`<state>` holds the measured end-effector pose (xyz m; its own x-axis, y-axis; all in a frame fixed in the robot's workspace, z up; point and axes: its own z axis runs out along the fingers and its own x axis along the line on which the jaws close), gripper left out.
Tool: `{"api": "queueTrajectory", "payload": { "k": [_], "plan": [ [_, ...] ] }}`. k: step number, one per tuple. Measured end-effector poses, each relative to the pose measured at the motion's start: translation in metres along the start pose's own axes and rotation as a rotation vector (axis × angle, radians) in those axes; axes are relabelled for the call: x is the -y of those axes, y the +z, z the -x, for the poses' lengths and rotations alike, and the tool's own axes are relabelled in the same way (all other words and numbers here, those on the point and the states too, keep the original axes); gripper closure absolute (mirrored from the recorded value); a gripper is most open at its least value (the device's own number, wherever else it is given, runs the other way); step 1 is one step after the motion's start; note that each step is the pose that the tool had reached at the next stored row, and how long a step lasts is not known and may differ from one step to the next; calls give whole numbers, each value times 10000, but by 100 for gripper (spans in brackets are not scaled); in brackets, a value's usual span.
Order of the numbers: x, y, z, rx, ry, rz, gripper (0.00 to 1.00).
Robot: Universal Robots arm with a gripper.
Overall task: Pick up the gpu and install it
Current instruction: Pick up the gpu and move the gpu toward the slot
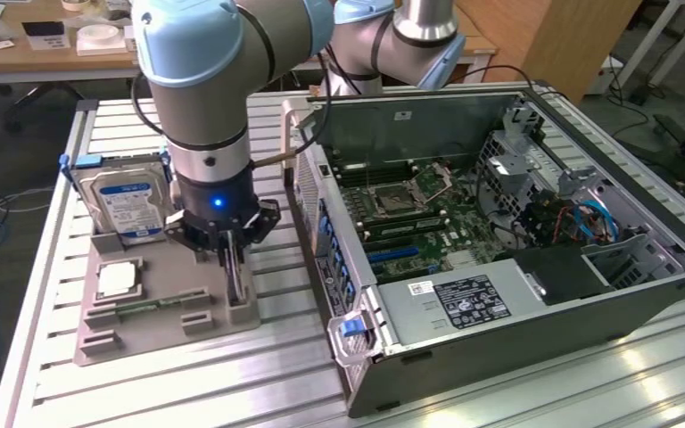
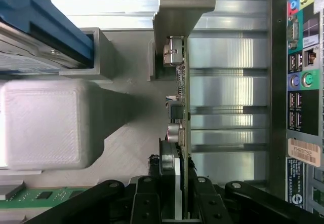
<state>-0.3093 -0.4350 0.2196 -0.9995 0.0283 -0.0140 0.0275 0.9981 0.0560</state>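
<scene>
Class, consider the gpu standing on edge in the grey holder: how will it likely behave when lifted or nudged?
Probably stiff: the gpu looks like a straight, thin board edge-on. Likely fragile, since small parts stand bare on its face. Upright on a narrow edge in the holder, it would probably tip once out of its slot.

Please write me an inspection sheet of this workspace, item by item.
Surface: slatted metal table, carrying a grey holder and an open PC case.
Job's things: gpu standing on edge in the holder.
Clutter: hard drive and CPU, both in the holder.
Grippers: gripper low over the holder, jaws closed on the gpu.
Cables: blue cables inside the case.
Surroundings: desk behind the table.
</scene>
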Motion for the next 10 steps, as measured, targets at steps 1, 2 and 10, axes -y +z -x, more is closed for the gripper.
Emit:
{"api": "queueTrajectory", "payload": {
  "k": [1,2,10],
  "plan": [
    [-2,-30,0,-1,1,16,72],
    [-4,-65,1,0,0,24,72],
    [-17,-312,5,3,-2,-61,72]
  ]
}}
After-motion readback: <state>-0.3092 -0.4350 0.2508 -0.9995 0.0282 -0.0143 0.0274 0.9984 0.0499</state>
